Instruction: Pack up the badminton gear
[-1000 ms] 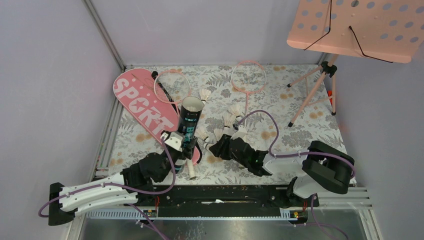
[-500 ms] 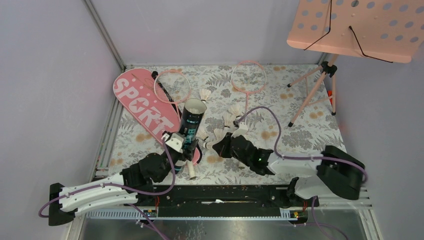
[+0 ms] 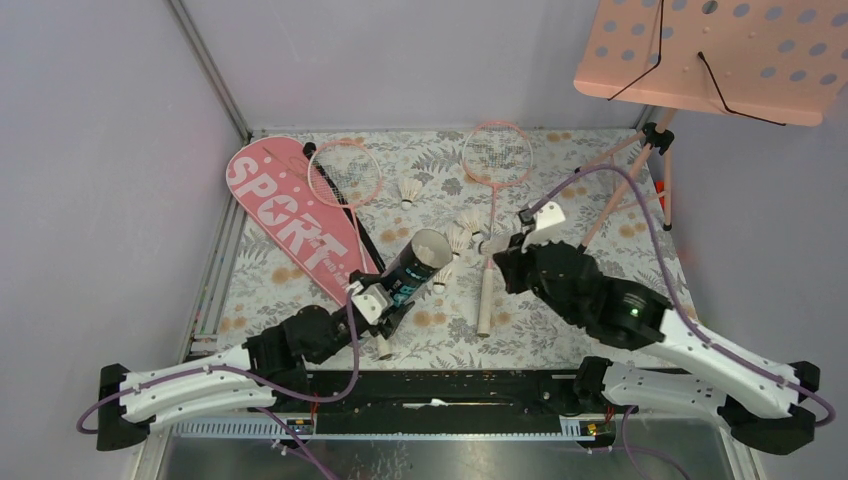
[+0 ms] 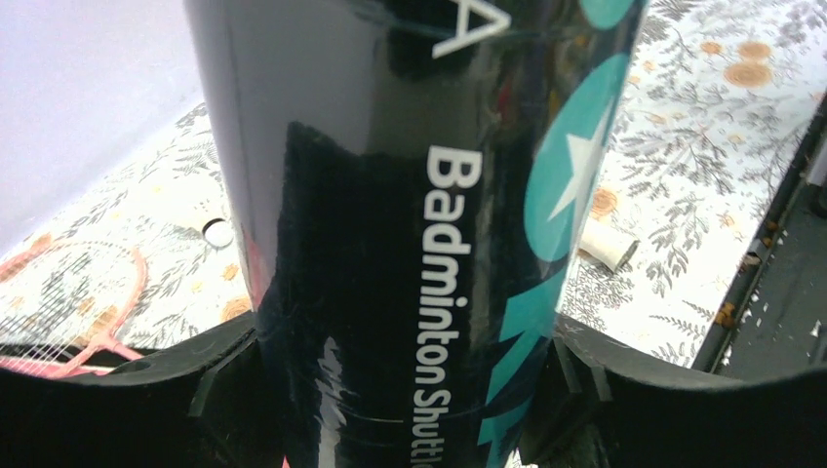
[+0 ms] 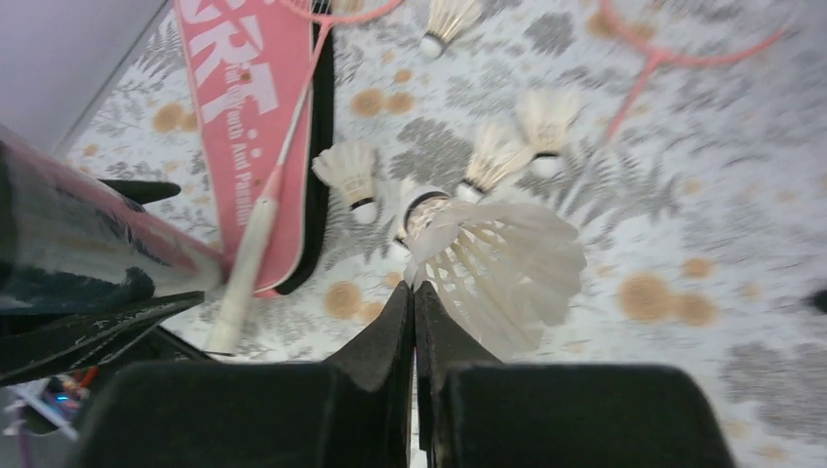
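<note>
My left gripper [image 3: 375, 305] is shut on the long black tube [image 3: 410, 268] and holds it tilted, its open mouth up and to the right. The tube fills the left wrist view [image 4: 410, 195] between both fingers. My right gripper [image 3: 503, 262] is raised right of the tube mouth. In the right wrist view it [image 5: 414, 288] is shut on the feather edge of a white shuttlecock [image 5: 497, 258]. Several more shuttlecocks [image 3: 458, 240] lie on the mat. Two pink rackets [image 3: 345, 172] [image 3: 497, 153] lie at the back, and the pink SPORT cover [image 3: 290, 215] lies to the left.
The pink perforated music stand [image 3: 715, 55] hangs over the back right, its tripod legs [image 3: 625, 185] on the mat. One racket's white handle [image 3: 483, 300] lies between the arms, the other handle's end [image 4: 610, 244] beside the tube. Grey walls close the left and back.
My right gripper has lifted off the mat and swung back and right, holding a shuttlecock. My left gripper has tilted the tube from near upright over to the right.
</note>
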Tool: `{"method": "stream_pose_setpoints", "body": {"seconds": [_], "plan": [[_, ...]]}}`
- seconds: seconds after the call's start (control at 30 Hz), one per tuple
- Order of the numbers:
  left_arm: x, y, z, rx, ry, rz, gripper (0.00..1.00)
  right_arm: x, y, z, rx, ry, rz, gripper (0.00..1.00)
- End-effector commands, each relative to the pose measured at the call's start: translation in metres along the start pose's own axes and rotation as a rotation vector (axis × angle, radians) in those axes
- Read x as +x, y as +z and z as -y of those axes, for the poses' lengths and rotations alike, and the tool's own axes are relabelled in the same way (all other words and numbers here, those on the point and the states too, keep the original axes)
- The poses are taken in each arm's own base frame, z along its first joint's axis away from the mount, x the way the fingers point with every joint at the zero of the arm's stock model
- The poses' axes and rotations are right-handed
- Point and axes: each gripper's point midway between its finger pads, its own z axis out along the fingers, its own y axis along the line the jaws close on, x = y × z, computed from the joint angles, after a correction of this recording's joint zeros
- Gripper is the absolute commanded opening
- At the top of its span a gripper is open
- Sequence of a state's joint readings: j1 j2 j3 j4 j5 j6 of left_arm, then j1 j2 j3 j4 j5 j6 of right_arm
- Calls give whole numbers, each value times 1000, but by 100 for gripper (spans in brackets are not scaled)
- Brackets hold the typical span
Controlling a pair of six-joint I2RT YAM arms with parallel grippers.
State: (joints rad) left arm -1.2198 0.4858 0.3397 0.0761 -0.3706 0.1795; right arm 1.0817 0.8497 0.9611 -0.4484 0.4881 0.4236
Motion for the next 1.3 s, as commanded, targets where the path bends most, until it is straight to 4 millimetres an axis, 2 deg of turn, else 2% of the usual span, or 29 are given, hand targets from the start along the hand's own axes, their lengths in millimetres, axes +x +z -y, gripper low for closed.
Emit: {"method": "stream_pose_setpoints", "body": {"seconds": [0.0, 0.1, 0.2, 0.33, 0.53, 0.63, 0.8, 0.87, 0.97, 1.13, 1.27], "plan": [[-8, 5, 23, 129, 36, 39, 16, -44, -40, 31, 70, -312, 48, 0], [-3, 8, 33, 180, 52, -1, 16, -68, -57, 18, -27, -439, 70, 0], [0, 12, 35, 185, 59, -30, 15, -76, -70, 0, -161, -542, 70, 0], [4, 15, 36, 187, 65, -51, 15, -81, -84, -18, -290, -596, 91, 0], [9, 18, 38, 187, 74, -73, 15, -73, -95, -45, -481, -695, 89, 0], [11, 20, 39, 192, 83, -87, 15, -79, -97, -50, -503, -704, 128, 0], [15, 22, 40, 197, 94, -113, 15, -101, -100, -44, -441, -696, 209, 0], [16, 23, 40, 197, 98, -117, 15, -103, -105, -43, -445, -704, 216, 0], [16, 24, 40, 193, 101, -118, 15, -98, -116, -47, -511, -729, 196, 0], [16, 23, 42, 205, 102, -122, 15, -69, -134, -58, -683, -799, 136, 0], [15, 23, 44, 218, 106, -116, 16, -59, -122, -55, -660, -812, 65, 0]]}}
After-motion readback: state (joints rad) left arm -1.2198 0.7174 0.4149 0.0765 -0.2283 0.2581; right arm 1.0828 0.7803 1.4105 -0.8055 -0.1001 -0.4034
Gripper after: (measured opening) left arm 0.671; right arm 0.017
